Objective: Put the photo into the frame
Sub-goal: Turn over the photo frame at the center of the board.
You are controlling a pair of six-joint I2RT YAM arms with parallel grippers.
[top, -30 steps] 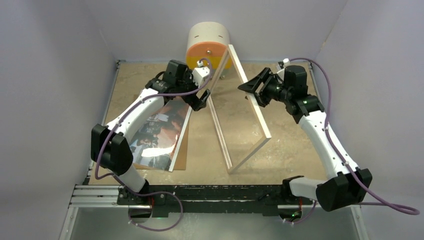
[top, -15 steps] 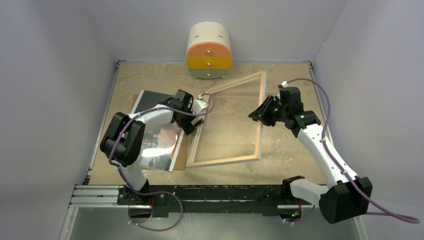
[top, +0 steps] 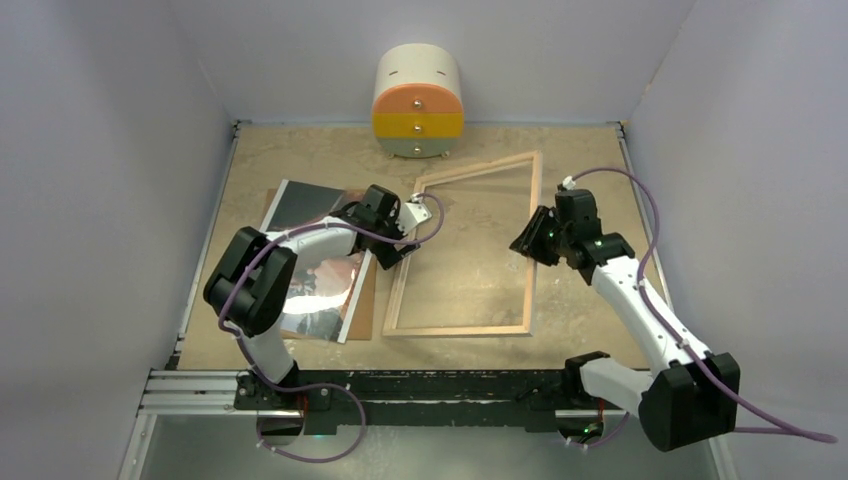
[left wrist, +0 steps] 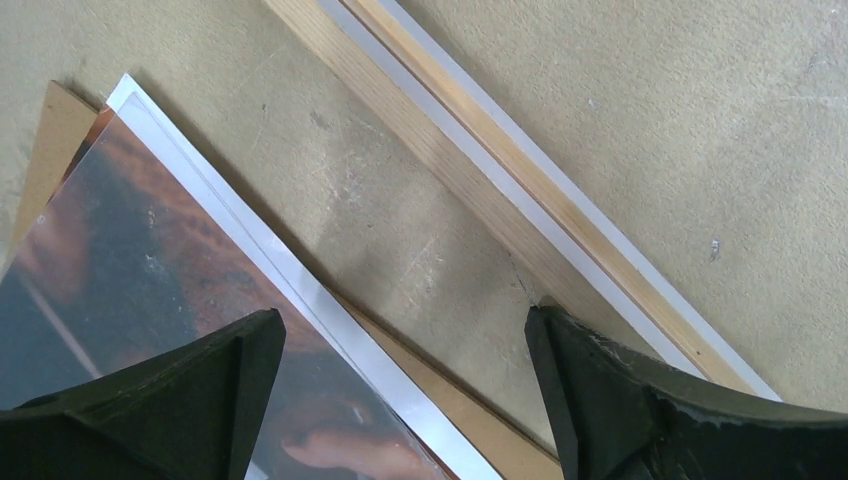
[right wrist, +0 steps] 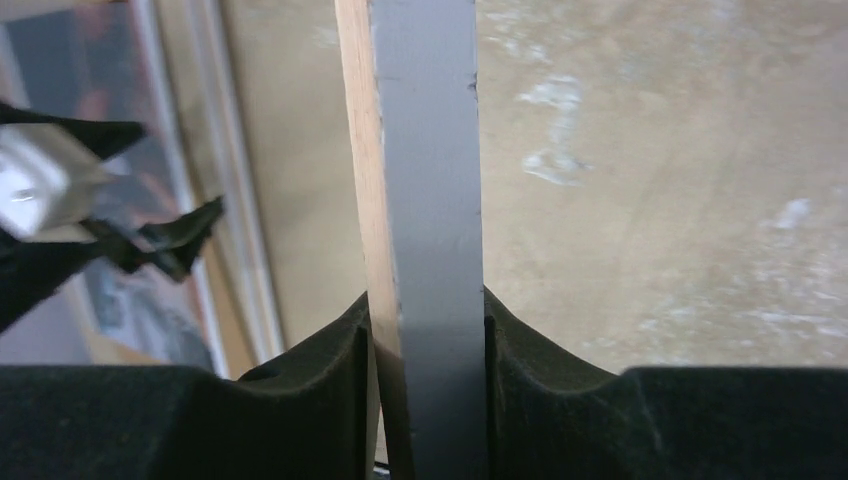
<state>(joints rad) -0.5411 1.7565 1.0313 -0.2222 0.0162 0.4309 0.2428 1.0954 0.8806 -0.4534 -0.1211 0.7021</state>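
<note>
The frame (top: pixel 460 328) is tilted in the middle of the table, right rail raised, wood-coloured back rim up. My right gripper (top: pixel 530 240) is shut on its right rail, and in the right wrist view the grey and wood rail (right wrist: pixel 428 180) fills the space between the jaws of the right gripper (right wrist: pixel 425 330). The photo (top: pixel 318 295), dark with a white border, lies to the left of the frame. My left gripper (top: pixel 400 245) is open and low over the strip of table between the photo (left wrist: pixel 130 260) and the frame's left rail (left wrist: pixel 480 180). Nothing sits between the fingers of the left gripper (left wrist: pixel 402 320).
A brown backing board (top: pixel 368 300) lies under the photo, and its edge (left wrist: pixel 490 425) shows beside the white border. A round white cabinet (top: pixel 417 100) with orange, yellow and green drawers stands at the back wall. Grey walls close in the table on both sides.
The frame has gone from steeply tilted to less tilted. My right gripper came down with its right rail and closed in. My left gripper dropped beside the left rail.
</note>
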